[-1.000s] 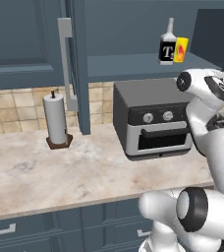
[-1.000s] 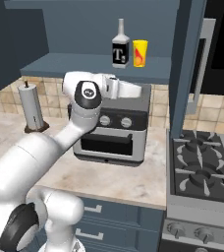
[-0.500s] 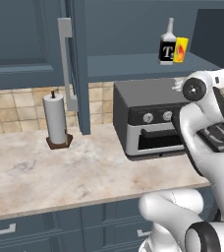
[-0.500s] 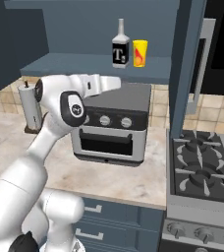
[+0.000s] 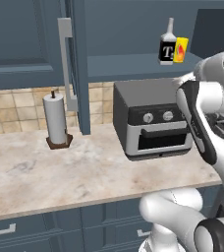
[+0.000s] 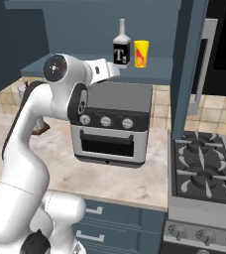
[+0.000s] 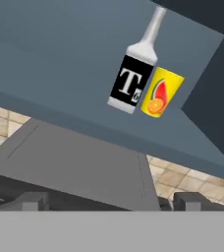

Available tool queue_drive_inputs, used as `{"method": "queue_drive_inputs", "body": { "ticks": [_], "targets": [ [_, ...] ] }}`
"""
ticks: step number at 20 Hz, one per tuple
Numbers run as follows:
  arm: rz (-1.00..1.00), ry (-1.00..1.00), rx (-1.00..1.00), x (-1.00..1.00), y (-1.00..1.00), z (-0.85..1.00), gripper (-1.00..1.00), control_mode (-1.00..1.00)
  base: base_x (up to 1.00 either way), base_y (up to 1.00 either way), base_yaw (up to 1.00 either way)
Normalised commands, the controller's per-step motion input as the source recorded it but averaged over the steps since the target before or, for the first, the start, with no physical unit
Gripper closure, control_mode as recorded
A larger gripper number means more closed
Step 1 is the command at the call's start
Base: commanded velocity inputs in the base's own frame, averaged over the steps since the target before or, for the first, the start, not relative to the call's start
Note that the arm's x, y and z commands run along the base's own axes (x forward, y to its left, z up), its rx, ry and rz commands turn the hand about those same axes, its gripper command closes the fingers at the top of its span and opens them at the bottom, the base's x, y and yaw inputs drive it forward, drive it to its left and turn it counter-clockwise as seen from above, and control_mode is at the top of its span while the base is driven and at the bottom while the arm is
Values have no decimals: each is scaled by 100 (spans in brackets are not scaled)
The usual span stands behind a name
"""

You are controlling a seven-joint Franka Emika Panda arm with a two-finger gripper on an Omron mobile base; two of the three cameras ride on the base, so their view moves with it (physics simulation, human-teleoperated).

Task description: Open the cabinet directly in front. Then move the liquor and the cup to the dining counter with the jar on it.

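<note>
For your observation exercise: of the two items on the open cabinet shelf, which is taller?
The liquor, with its slim pale neck and black T label; the yellow cup beside it is shorter.

The open cabinet's (image 5: 133,34) bottom shelf (image 5: 128,66) carries the liquor (image 5: 167,43) and the cup (image 5: 181,50), both upright and slightly apart, the cup just right of the bottle. Below the shelf, the beige marbled tabletop (image 5: 84,177) bears a grey toaster oven (image 5: 153,123) almost beneath the liquor, and a paper towel roll (image 5: 56,120) on a dark stand, well to the oven's left by the tiled wall.
</note>
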Motion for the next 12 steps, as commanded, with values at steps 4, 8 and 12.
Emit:
{"method": "queue_drive_inputs", "body": {
  "ticks": [4, 8, 12],
  "targets": [
    [-1, -1, 0, 0, 0, 0, -100, -100, 0, 0, 0],
    [-15, -10, 6, 0, 0, 5, -100, -100, 0, 0, 0],
    [-20, -8, 17, 0, 0, 4, -100, -100, 0, 0, 0]
  ]
}}
